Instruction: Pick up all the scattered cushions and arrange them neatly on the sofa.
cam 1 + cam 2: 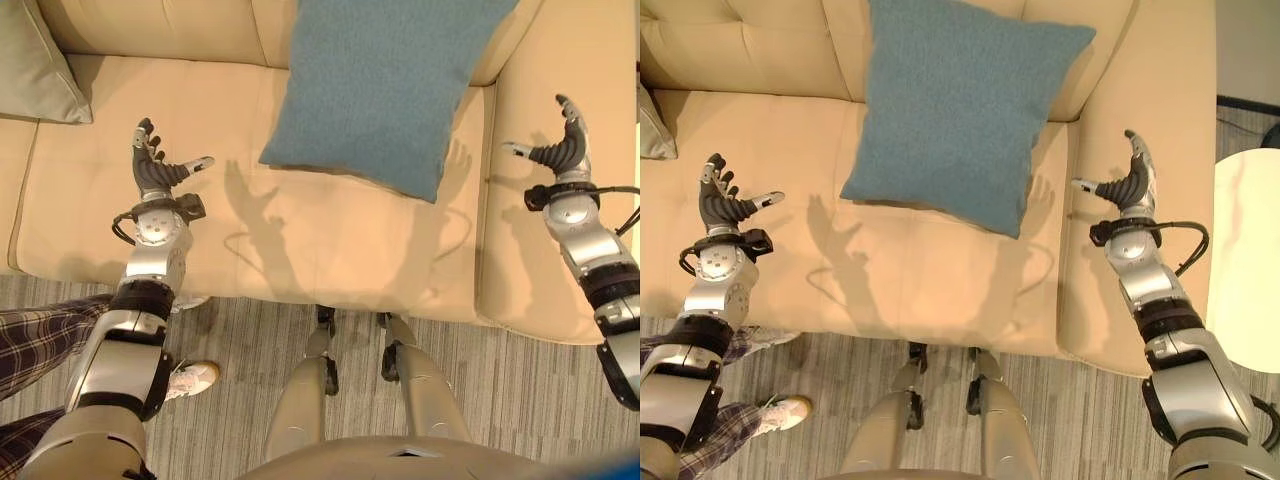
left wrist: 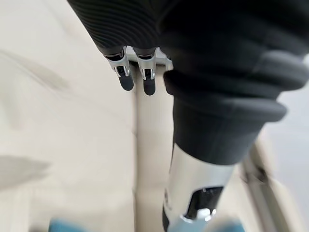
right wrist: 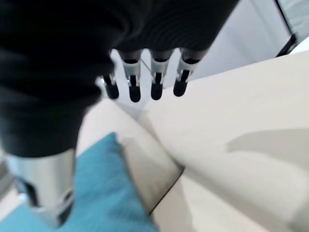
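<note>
— Where is the cushion sitting at this moment?

— The blue cushion (image 1: pixel 385 85) is leaning against the backrest of the sofa (image 1: pixel 300 250), toward the right half of the seat, its near corner resting on the seat pad. A grey-green cushion (image 1: pixel 35 65) is lying at the far left, also against the backrest.

— And the hands, are they holding anything?

— Neither one is. The left hand (image 1: pixel 152 165) is hovering over the left part of the seat, fingers spread and relaxed, thumb pointing right toward the blue cushion. The right hand (image 1: pixel 1127 183) is hanging over the sofa's right arm, fingers straight and thumb apart. Both are standing well apart from the blue cushion, one on each side of it.

— So which step is in hand?

— I'm judging that the blue cushion is placed and the hands are free of it. It is sitting slightly skewed, one corner pointing down at the seat, so it may be wanting a nudge.

— What is the next move calling for?

— Either squaring that cushion with both open hands, or turning away to look for more cushions. A person's leg and shoe (image 1: pixel 190 378) are showing near the left arm, so any turn is needing care.
</note>
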Available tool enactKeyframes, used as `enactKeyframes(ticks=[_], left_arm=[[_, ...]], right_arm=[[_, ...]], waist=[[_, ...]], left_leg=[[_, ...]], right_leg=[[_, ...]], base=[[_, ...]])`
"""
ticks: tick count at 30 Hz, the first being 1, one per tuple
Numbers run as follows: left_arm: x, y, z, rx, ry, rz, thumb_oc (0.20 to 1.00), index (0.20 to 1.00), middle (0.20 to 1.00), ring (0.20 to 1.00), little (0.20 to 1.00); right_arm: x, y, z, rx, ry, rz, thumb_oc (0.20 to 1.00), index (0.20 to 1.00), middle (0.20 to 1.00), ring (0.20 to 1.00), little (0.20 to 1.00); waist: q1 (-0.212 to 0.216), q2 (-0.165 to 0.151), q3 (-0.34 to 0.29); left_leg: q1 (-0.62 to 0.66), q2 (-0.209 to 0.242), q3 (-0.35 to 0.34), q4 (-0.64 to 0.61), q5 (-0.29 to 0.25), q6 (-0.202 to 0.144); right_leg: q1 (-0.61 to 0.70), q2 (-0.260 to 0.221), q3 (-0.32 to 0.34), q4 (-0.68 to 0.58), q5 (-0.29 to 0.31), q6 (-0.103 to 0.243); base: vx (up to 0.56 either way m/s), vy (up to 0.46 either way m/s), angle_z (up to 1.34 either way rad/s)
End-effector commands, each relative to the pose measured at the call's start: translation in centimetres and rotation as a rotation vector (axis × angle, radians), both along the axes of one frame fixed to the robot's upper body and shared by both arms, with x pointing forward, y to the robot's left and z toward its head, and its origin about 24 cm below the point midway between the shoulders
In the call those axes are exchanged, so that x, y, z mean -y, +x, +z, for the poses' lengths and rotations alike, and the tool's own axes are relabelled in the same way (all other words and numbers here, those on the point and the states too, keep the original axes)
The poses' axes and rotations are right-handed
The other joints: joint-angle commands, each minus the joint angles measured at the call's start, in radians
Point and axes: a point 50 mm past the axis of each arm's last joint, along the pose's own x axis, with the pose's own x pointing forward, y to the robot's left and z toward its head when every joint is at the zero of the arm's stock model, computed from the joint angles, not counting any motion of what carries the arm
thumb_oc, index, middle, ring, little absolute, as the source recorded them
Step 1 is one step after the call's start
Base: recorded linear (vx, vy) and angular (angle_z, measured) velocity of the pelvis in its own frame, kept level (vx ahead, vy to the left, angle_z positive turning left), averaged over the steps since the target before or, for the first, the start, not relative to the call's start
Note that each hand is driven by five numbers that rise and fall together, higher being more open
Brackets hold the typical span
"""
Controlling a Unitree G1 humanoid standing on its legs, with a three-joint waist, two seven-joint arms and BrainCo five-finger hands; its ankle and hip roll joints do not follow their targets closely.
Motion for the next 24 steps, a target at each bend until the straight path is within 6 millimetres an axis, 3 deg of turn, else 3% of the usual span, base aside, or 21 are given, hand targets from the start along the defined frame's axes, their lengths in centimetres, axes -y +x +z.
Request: enactKeyframes(ticks=[1,5,8,9,10,12,14,15,18,24], left_arm=[[1.2,0.3,-3.5,-0.126,0.063,-0.034,1.0,1.0,1.0,1.0,1.0],[1.6,-7.3,-13.2,-0.487,-0.021,-0.098,1.0,1.0,1.0,1.0,1.0],[2.0,-10.0,-16.7,-0.653,-0.039,-0.093,1.0,1.0,1.0,1.0,1.0],[2.2,-12.1,-19.0,-0.774,-0.063,-0.073,1.0,1.0,1.0,1.0,1.0],[2.2,-12.1,-19.0,-0.773,-0.063,-0.073,1.0,1.0,1.0,1.0,1.0],[2.3,-15.5,-22.2,-0.977,-0.078,-0.035,1.0,1.0,1.0,1.0,1.0],[2.3,-17.2,-23.6,-1.08,-0.086,-0.017,1.0,1.0,1.0,1.0,1.0],[2.3,-19.1,-24.7,-1.184,-0.078,-0.007,1.0,1.0,1.0,1.0,1.0],[2.0,-22.1,-25.8,-1.321,-0.082,0.016,1.0,1.0,1.0,1.0,1.0],[1.9,-23.8,-26.2,-1.382,-0.088,0.032,1.0,1.0,1.0,1.0,1.0]], right_arm=[[-0.6,0.4,-3.9,-0.171,-0.079,0.027,1.0,1.0,1.0,1.0,1.0],[-0.1,-5.3,-11.8,-0.482,-0.12,0.053,1.0,1.0,1.0,1.0,1.0],[-0.4,-6.9,-14.3,-0.586,-0.091,0.054,1.0,1.0,1.0,1.0,1.0],[-0.7,-8.1,-16.0,-0.65,-0.059,0.051,1.0,1.0,1.0,1.0,1.0],[-0.7,-8.1,-16.0,-0.65,-0.059,0.052,1.0,1.0,1.0,1.0,1.0],[-1.1,-10.0,-18.8,-0.766,-0.005,0.036,1.0,1.0,1.0,1.0,1.0],[-1.3,-11.2,-20.3,-0.838,0.027,0.016,1.0,1.0,1.0,1.0,1.0],[-1.3,-12.6,-21.8,-0.912,0.064,-0.013,1.0,1.0,1.0,1.0,1.0],[-1.4,-15.2,-24.0,-1.041,0.108,-0.055,1.0,1.0,1.0,1.0,1.0],[-1.7,-19.1,-26.2,-1.198,0.166,-0.117,1.0,1.0,1.0,1.0,1.0]], waist=[[0.012,-0.049,-0.102],[0.015,-0.046,-0.111],[0.017,-0.045,-0.115],[0.018,-0.047,-0.118],[0.018,-0.047,-0.114],[0.02,-0.05,-0.119],[0.021,-0.053,-0.124],[0.023,-0.055,-0.129],[0.026,-0.06,-0.137],[0.037,-0.066,-0.134]], left_leg=[[0.057,0.028,0.014,0.004,-0.023,-0.083],[0.194,0.044,0.036,0.004,-0.052,-0.063],[0.244,0.053,0.046,0.004,-0.06,-0.059],[0.272,0.055,0.052,0.004,-0.064,-0.056],[0.276,0.055,0.052,0.004,-0.065,-0.056],[0.318,0.055,0.06,0.004,-0.074,-0.054],[0.343,0.057,0.065,0.004,-0.08,-0.052],[0.365,0.058,0.072,0.004,-0.085,-0.052],[0.408,0.06,0.085,0.004,-0.1,-0.05],[0.469,0.063,0.094,0.004,-0.122,-0.044]], right_leg=[[0.108,-0.063,-0.016,-0.052,-0.012,0.155],[0.249,-0.07,-0.027,-0.052,-0.044,0.147],[0.299,-0.073,-0.034,-0.052,-0.058,0.142],[0.328,-0.072,-0.037,-0.052,-0.065,0.139],[0.332,-0.072,-0.037,-0.052,-0.066,0.139],[0.374,-0.065,-0.037,-0.052,-0.077,0.134],[0.398,-0.061,-0.038,-0.052,-0.083,0.132],[0.42,-0.059,-0.039,-0.052,-0.088,0.129],[0.462,-0.056,-0.042,-0.052,-0.097,0.127],[0.525,-0.053,-0.047,-0.052,-0.114,0.125]], base=[[0.03,-0.011,0.04],[0.04,0.003,-0.02],[0.02,0.007,0.01],[0.0,0.0,0.0],[0.0,0.0,0.0],[0.0,0.011,-0.06],[0.0,0.005,-0.02],[0.0,0.0,0.0],[0.01,0.001,-0.01],[0.04,-0.002,-0.02]])
